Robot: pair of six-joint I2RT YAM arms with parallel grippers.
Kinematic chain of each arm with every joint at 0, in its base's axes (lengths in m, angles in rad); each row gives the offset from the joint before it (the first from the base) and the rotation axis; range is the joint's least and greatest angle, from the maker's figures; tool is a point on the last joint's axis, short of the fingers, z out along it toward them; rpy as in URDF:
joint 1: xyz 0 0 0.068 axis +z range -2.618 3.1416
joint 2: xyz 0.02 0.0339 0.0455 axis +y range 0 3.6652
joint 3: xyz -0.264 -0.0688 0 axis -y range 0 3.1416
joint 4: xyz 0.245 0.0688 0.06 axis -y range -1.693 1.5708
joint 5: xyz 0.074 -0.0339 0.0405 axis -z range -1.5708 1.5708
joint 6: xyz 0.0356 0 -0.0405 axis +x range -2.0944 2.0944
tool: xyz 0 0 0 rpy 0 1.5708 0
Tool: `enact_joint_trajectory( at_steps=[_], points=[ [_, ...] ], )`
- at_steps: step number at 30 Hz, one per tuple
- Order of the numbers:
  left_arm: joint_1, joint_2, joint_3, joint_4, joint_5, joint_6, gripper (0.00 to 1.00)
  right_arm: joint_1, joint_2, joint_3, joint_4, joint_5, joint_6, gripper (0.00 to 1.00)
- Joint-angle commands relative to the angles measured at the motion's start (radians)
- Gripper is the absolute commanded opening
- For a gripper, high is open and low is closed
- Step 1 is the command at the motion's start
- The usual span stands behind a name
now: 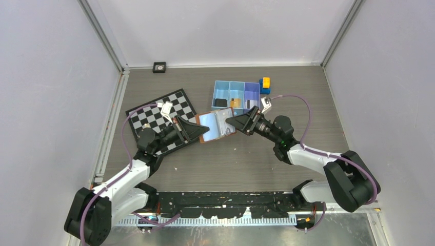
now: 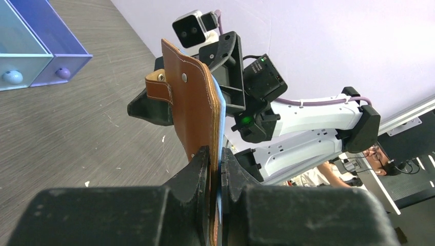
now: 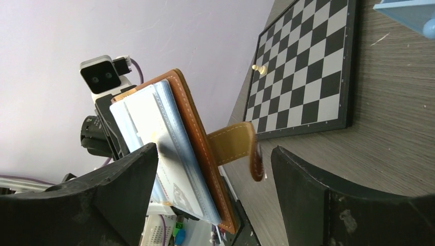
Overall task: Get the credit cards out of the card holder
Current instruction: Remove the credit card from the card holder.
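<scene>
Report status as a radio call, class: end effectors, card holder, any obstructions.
Left end effector shut on card holder. Right end effector open, straddling it. Strap hanging loose; nothing blocking.

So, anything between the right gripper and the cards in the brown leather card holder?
Nothing separate. Only the strap of the brown card holder dangles inside the open right gripper, beside the pale plastic cards.

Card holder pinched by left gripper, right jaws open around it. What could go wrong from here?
1. The left gripper clamps only one edge of the card holder; a pull may twist or slip it free.
2. The loose strap hangs inside the open right gripper, so closing may catch it instead of the credit cards.
</scene>
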Motion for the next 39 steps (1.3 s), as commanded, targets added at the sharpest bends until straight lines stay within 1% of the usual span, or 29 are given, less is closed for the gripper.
enact_joint_trajectory(
  at_steps=[1, 4, 8, 11, 13, 19, 20, 21, 22, 23, 25, 27, 29, 32, 34, 35, 37, 39],
  points=[
    [-0.002, -0.024, -0.004, 0.073, -0.012, -0.004, 0.00, 0.007, -0.004, 0.009, 0.088, -0.025, 0.011, 0.86],
    [-0.002, -0.030, -0.009, 0.071, -0.025, -0.002, 0.00, 0.009, 0.007, 0.005, 0.140, -0.040, 0.028, 0.85],
    [-0.002, -0.021, -0.009, 0.063, -0.028, -0.001, 0.00, 0.016, 0.041, 0.004, 0.267, -0.083, 0.079, 0.73],
    [-0.002, -0.005, -0.007, 0.073, -0.023, -0.010, 0.00, 0.016, 0.060, -0.002, 0.347, -0.101, 0.114, 0.59],
    [-0.002, -0.001, -0.007, 0.063, -0.028, -0.011, 0.00, 0.016, 0.057, -0.008, 0.361, -0.095, 0.114, 0.50],
    [-0.002, -0.028, -0.001, -0.110, -0.114, 0.041, 0.00, 0.016, 0.030, -0.015, 0.313, -0.067, 0.090, 0.09],
    [-0.002, -0.032, -0.001, -0.131, -0.126, 0.047, 0.00, 0.016, 0.024, -0.014, 0.291, -0.060, 0.082, 0.03],
    [-0.002, -0.036, 0.002, -0.157, -0.139, 0.052, 0.03, 0.016, 0.019, -0.012, 0.268, -0.051, 0.073, 0.01],
    [-0.002, -0.041, 0.007, -0.193, -0.156, 0.059, 0.08, 0.015, 0.011, -0.011, 0.237, -0.040, 0.061, 0.01],
    [-0.002, -0.051, 0.012, -0.234, -0.182, 0.071, 0.15, 0.016, 0.003, -0.010, 0.204, -0.028, 0.049, 0.01],
    [-0.002, -0.081, 0.031, -0.370, -0.261, 0.102, 0.29, 0.015, -0.012, -0.009, 0.145, -0.003, 0.023, 0.00],
    [-0.002, -0.122, 0.045, -0.534, -0.357, 0.133, 0.40, 0.015, -0.029, -0.004, 0.062, 0.024, -0.006, 0.00],
    [0.000, -0.173, 0.054, -0.656, -0.464, 0.148, 0.50, 0.012, -0.050, 0.002, -0.019, 0.061, -0.039, 0.00],
    [0.000, -0.249, 0.056, -0.763, -0.587, 0.149, 0.64, 0.012, -0.092, 0.016, -0.158, 0.122, -0.092, 0.01],
    [0.000, -0.308, 0.044, -0.781, -0.627, 0.149, 0.70, 0.013, -0.126, 0.024, -0.239, 0.162, -0.127, 0.00],
    [-0.001, -0.321, 0.039, -0.772, -0.628, 0.150, 0.70, 0.013, -0.137, 0.023, -0.257, 0.176, -0.139, 0.00],
    [-0.002, -0.353, 0.023, -0.719, -0.590, 0.169, 0.70, 0.013, -0.153, 0.020, -0.275, 0.193, -0.148, 0.01],
    [-0.002, -0.350, 0.031, -0.684, -0.572, 0.168, 0.68, 0.013, -0.153, 0.019, -0.275, 0.196, -0.148, 0.01]
  ],
)
